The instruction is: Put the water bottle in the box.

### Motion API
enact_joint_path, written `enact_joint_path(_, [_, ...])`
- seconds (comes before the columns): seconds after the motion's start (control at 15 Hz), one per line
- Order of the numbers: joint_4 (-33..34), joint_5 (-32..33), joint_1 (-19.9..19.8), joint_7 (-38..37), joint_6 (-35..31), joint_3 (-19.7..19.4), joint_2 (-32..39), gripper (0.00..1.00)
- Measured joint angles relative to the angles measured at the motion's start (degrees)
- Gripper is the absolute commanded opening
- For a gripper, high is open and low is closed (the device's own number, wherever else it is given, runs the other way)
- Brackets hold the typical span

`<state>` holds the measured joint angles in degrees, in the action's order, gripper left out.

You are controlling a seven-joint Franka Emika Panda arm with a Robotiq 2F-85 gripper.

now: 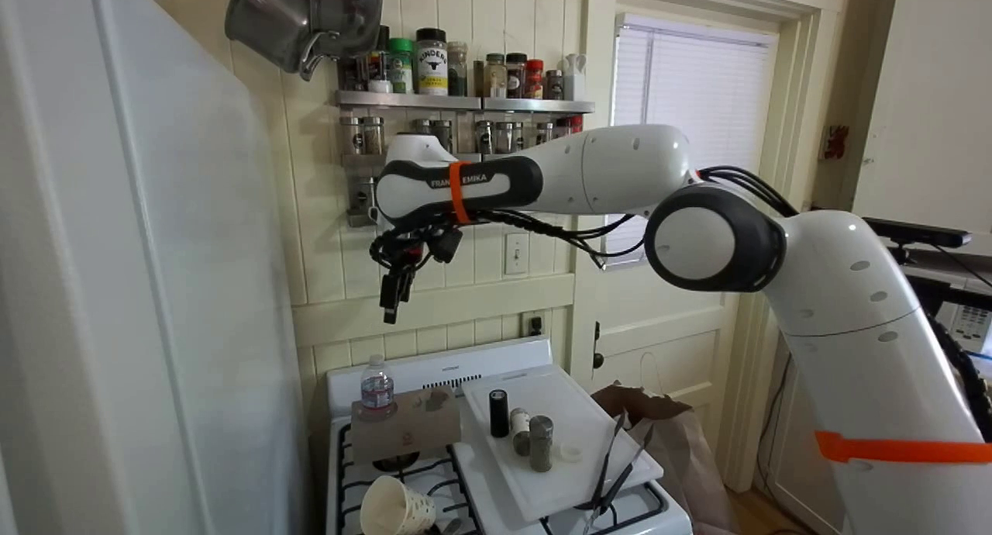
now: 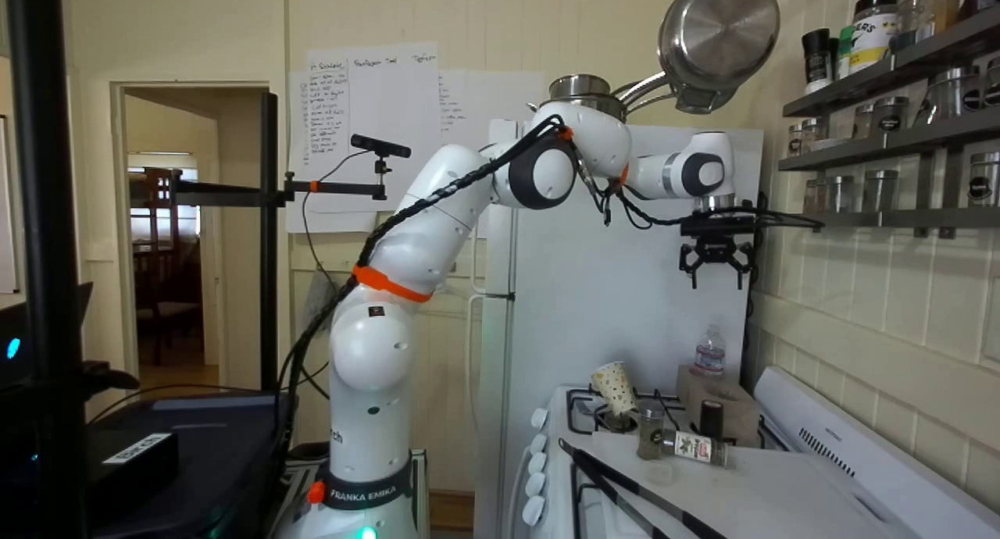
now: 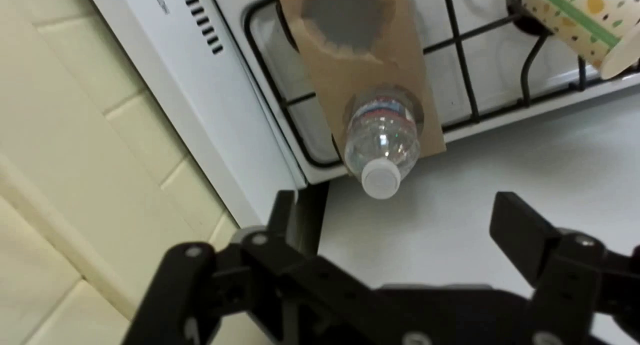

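The water bottle (image 1: 377,386) is clear plastic with a white cap and a red-and-blue label. It stands upright at one end of a brown cardboard box (image 1: 404,440) on the stove. In the wrist view the bottle (image 3: 382,140) appears to sit in a round opening of the box (image 3: 367,67), its base hidden. A second round opening beside it looks grey inside. The bottle (image 2: 710,351) and box (image 2: 687,394) also show in an exterior view. My gripper (image 2: 717,284) is open and empty, pointing down well above the bottle. Its fingers (image 3: 395,205) are wide apart and touch nothing.
A patterned paper cup (image 1: 395,510) leans on the burner grate. A white board (image 1: 589,434) holds three jars (image 1: 541,443). Black tongs (image 2: 637,490) lie at its edge. The fridge (image 2: 609,305) and panelled wall (image 2: 875,351) stand close by, with spice shelves (image 2: 898,152) above.
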<state>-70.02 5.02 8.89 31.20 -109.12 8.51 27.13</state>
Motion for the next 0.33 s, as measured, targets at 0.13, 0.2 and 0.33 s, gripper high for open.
enact_joint_path(0.13, [-1.96,1.97,0.91,-4.06,6.24,-0.36,-3.61,1.00])
enact_joint_path(0.2, [-3.01,2.36,1.54,-6.30,9.73,-0.31,-5.36,1.00])
enact_joint_path(0.33, [-5.26,2.40,3.11,-11.47,16.12,0.04,-8.37,1.00])
